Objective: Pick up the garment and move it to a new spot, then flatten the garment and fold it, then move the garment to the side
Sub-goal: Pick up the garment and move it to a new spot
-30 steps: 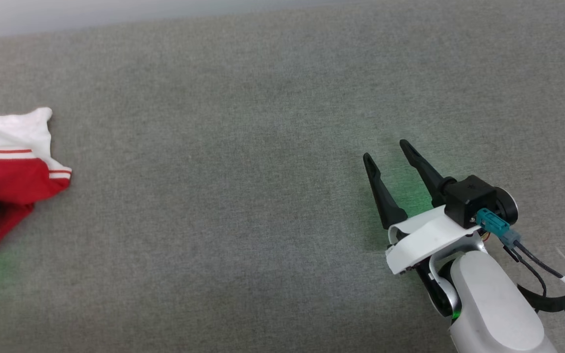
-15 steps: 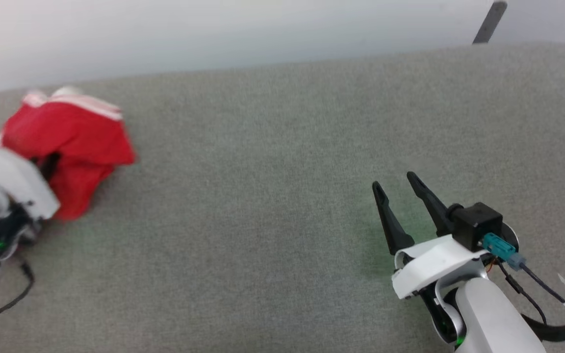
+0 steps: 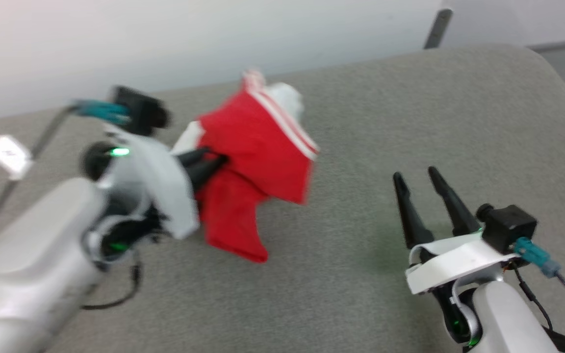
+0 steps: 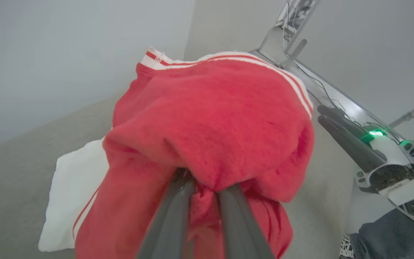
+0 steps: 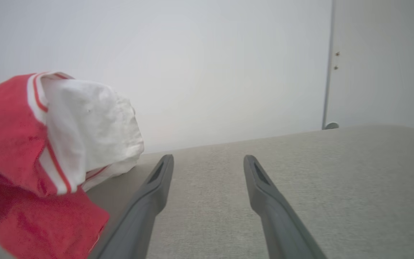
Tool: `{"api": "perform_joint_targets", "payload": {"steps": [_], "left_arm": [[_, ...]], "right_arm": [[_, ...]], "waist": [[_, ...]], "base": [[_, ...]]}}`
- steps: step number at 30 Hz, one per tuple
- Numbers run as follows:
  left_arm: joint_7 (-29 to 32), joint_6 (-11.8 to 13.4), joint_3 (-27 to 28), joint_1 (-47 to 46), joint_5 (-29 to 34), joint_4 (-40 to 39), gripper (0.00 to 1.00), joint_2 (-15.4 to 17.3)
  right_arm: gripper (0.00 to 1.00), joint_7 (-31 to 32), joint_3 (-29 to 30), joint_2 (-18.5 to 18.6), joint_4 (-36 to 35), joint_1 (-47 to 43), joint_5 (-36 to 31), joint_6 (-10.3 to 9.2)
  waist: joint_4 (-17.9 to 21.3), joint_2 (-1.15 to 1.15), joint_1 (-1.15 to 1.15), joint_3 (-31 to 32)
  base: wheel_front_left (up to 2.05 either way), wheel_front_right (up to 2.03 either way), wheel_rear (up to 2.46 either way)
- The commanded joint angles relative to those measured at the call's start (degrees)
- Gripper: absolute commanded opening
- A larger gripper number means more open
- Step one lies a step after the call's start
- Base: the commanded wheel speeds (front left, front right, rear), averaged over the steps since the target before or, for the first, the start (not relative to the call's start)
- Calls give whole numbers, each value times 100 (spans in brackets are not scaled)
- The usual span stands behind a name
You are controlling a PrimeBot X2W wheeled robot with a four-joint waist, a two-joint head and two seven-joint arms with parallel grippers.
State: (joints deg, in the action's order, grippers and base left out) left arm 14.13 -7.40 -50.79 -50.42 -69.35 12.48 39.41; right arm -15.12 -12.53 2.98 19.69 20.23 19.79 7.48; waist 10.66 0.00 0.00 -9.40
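Now your left gripper (image 3: 219,161) is pinched narrow on the garment (image 3: 258,147). In the left wrist view its two fingers (image 4: 171,216) run up close together into a fold of red cloth, with fabric caught between them. The garment hangs bunched from that grip, spilling over and ahead of the fingertips. Red cloth is nearest the gripper, striped trim (image 3: 287,122) runs along the far edge, and a white sleeve (image 4: 74,194) droops to one side. You cannot tell whether its lowest red corner touches the grey surface (image 3: 361,122); blur hides that.

Your right gripper (image 3: 415,174) sits well apart to the right, well above the surface, its fingers spread wide with nothing between them. From the right wrist view the garment (image 5: 13,162) is off to the left of those fingers, white sleeve outermost, not touching them. A pale wall (image 3: 214,39) stands behind the surface.
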Motion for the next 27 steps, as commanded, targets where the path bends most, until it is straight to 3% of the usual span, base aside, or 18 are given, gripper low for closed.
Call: {"api": "perform_joint_targets", "payload": {"steps": [1,8,11,21,27], "left_arm": [[58,-13,-165,-176,23,-90,0,-171],[173,-14,-922,-790,-142,167,0,-982],[143,-13,-1033,-896,-266,360,0,-1078],[288,-13,-1942,-1191,-129,1804,0,-608],[578,0,-2273,-1195,859,2115,0,-392]], "right_arm": [[100,-4,89,-7,-84,-89,68,2],[100,-3,394,-11,-390,-126,372,2],[100,-3,433,-13,-447,-146,452,2],[100,-3,436,-10,-579,-235,790,2],[100,-3,345,-12,-614,-205,936,2]], "waist": [[430,0,0,-341],[1011,0,0,-748],[1170,0,0,-831],[1687,0,0,-1003],[1854,0,0,-1090]], "base": [[0,0,0],[0,0,0],[0,0,0],[0,0,0],[0,0,0]]}}
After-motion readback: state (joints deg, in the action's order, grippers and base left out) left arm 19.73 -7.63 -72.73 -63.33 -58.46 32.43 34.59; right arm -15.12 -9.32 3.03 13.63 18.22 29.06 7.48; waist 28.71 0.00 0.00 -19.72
